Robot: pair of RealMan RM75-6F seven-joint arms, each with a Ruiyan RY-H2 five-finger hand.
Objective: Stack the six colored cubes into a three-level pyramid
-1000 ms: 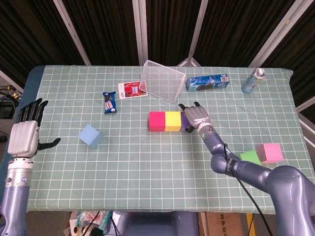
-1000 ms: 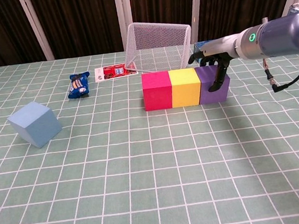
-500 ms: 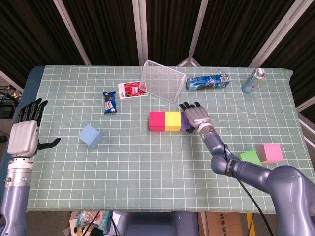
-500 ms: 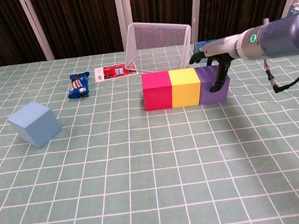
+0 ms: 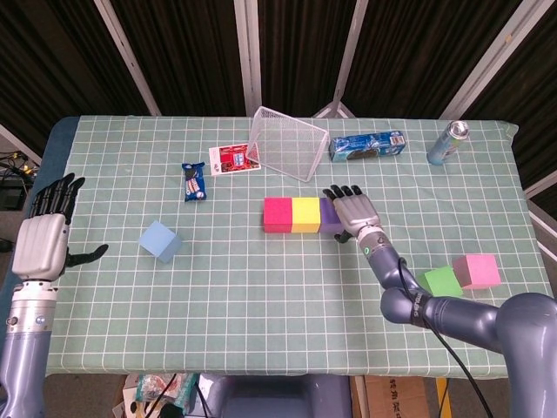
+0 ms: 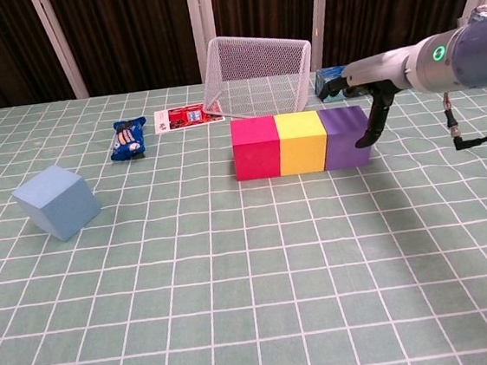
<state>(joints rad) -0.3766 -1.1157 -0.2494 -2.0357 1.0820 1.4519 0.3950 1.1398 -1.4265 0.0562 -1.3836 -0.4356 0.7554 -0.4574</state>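
The right hand [image 5: 355, 211], fingers spread and holding nothing, sits just right of the finished base row [image 6: 301, 141]. Green cube [image 5: 441, 281] and pink cube [image 5: 478, 270] lie nearer the robot to its right; the blue cube [image 5: 160, 240] lies far left, all unstacked.

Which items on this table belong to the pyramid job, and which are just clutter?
Job: magenta cube, yellow cube, purple cube, blue cube, green cube, pink cube.

Clutter: wire basket, snack packet, red card, blue box, can.
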